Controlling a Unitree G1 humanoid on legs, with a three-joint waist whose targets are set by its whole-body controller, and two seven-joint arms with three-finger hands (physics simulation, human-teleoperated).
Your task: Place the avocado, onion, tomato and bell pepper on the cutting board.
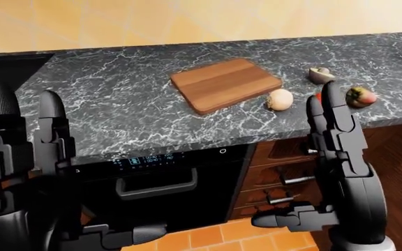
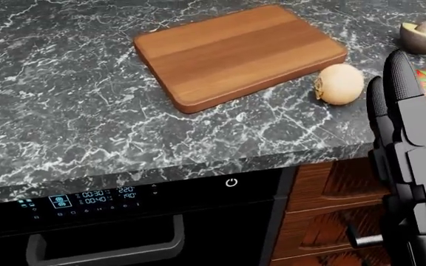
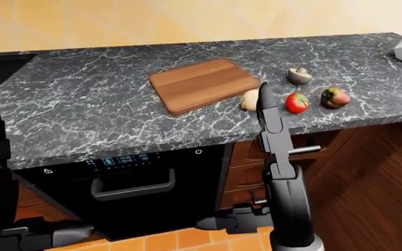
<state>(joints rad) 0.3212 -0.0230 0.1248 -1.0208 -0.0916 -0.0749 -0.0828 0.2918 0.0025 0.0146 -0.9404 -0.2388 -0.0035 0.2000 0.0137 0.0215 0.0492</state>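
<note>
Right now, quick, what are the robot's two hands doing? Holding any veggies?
Left hand: open, fingers straight up, holding nothing.
Right hand: open, fingers straight up, holding nothing.

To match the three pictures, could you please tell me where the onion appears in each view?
Left-eye view: onion right of centre, beside the cutting board.
Head view: right side, below the board's right corner.
Right-eye view: centre, partly hidden behind the right robot hand.
Shared landmark: the cutting board.
</note>
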